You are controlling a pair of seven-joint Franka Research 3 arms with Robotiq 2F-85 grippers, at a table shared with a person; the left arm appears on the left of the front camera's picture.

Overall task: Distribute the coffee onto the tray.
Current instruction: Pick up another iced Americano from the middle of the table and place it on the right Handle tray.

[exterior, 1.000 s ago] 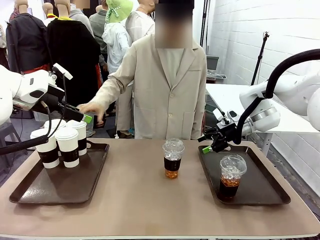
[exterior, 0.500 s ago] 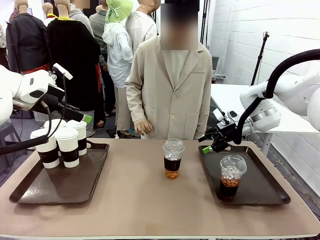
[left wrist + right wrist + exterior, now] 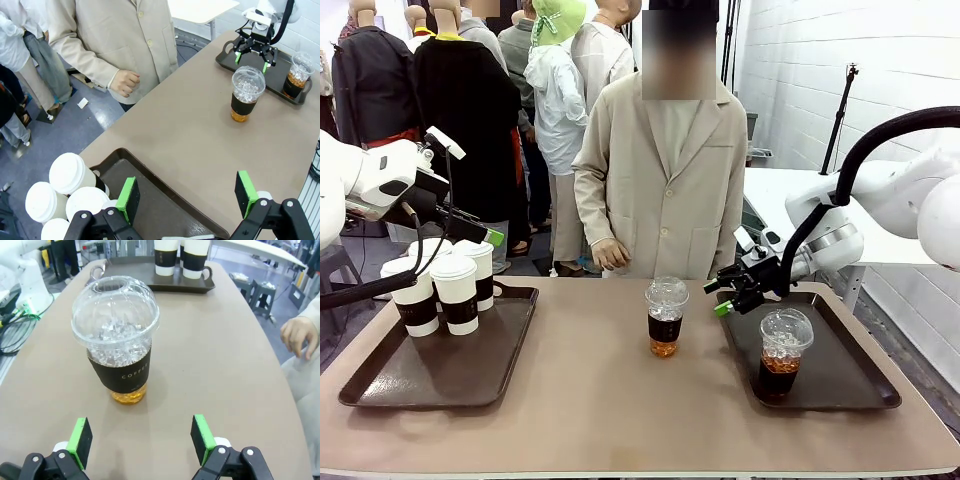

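A clear dome-lidded iced coffee [image 3: 666, 317] with a dark sleeve stands on the bare table centre. My right gripper [image 3: 728, 295] hovers open just right of it, over the left rim of the right tray [image 3: 860, 395]. In the right wrist view the same cup [image 3: 117, 340] stands ahead of the open right gripper [image 3: 141, 437], with nothing between the pads. A second iced coffee [image 3: 784, 352] stands on the right tray. Several white lidded paper cups [image 3: 450, 290] with black sleeves sit on the left tray [image 3: 380, 385]. My left gripper [image 3: 485, 232] hangs open above them, its left wrist view [image 3: 186, 197] looking down on their lids [image 3: 65, 172].
A person in a beige coat stands at the far table edge behind the centre cup, one hand [image 3: 607, 254] curled at waist height and seen also as a hand [image 3: 300, 337] at the right. Bare table lies between the two trays.
The person's arm drew back from the paper cups to their side. My right gripper shifted a little left and down toward the centre cup. The left arm stayed put.
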